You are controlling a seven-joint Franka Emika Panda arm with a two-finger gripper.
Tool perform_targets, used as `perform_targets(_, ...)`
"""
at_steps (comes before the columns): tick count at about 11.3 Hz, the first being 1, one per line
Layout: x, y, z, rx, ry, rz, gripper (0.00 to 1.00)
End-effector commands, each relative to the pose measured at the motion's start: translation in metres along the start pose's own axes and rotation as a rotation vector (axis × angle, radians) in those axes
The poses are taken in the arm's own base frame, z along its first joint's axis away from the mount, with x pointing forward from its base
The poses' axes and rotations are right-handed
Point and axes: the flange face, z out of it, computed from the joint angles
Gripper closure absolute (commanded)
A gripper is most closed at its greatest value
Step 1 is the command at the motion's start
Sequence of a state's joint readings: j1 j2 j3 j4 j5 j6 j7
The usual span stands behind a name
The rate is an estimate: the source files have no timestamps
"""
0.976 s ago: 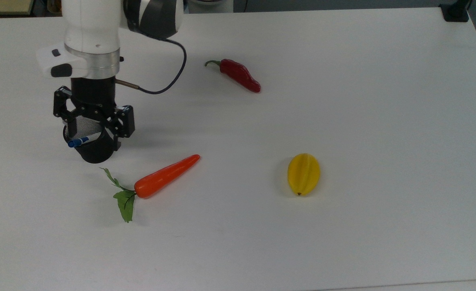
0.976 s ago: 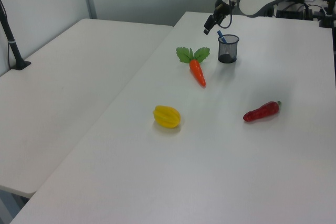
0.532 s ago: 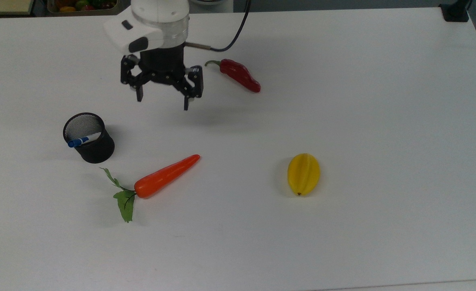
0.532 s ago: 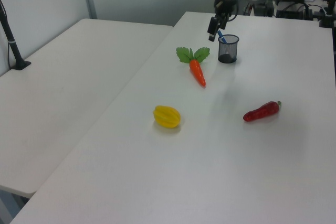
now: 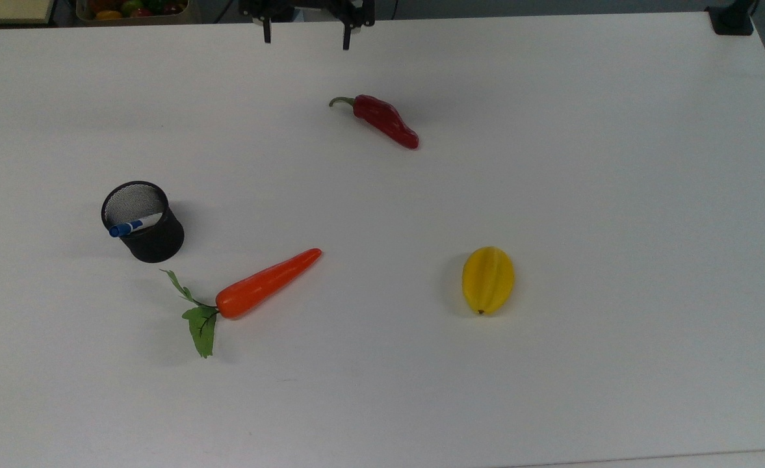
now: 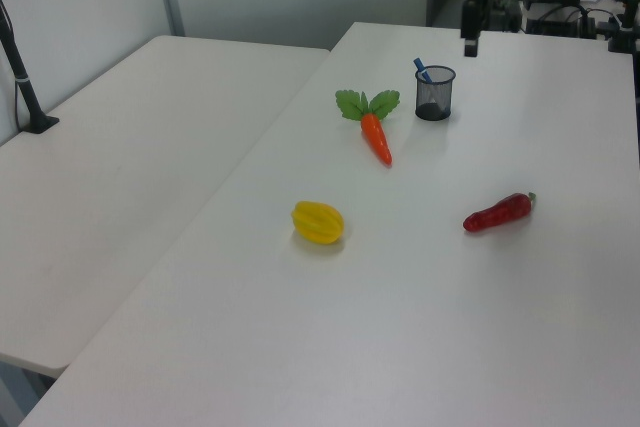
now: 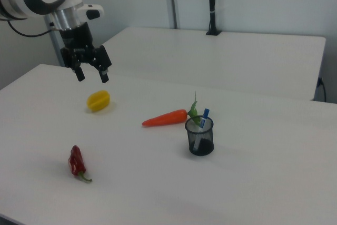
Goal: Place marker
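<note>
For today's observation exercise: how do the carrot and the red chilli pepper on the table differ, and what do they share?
The carrot is orange, straight and smooth; the chilli pepper is dark red, bumpy and slightly bent. The carrot looks longer than the chilli pepper. The carrot ends in green leaves, the chilli pepper in a thin curled green stem. Both lie flat on the white table, tapered, untouched by the gripper.

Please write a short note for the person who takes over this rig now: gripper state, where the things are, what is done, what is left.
Gripper: open, empty, raised above the table, well away from the cup.
Marker: in the black mesh cup, leaning on its rim, blue end up.
Carrot, chili and yellow fruit lie loose on the table.
Done: marker looks placed.
Left: nothing obvious; perhaps only parking the arm.
</note>
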State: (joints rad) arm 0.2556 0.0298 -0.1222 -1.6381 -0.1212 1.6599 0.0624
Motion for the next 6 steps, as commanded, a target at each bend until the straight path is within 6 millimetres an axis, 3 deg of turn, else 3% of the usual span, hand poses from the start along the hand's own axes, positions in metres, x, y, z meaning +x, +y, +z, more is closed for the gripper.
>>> perform_targets(1, -0.02, 0.024, 0.003, 0.007, -0.025, 0.008, 0.0)
perform_targets(6, -0.012, 0.029, 0.014, 0.006, -0.043, 0.023, 0.0)
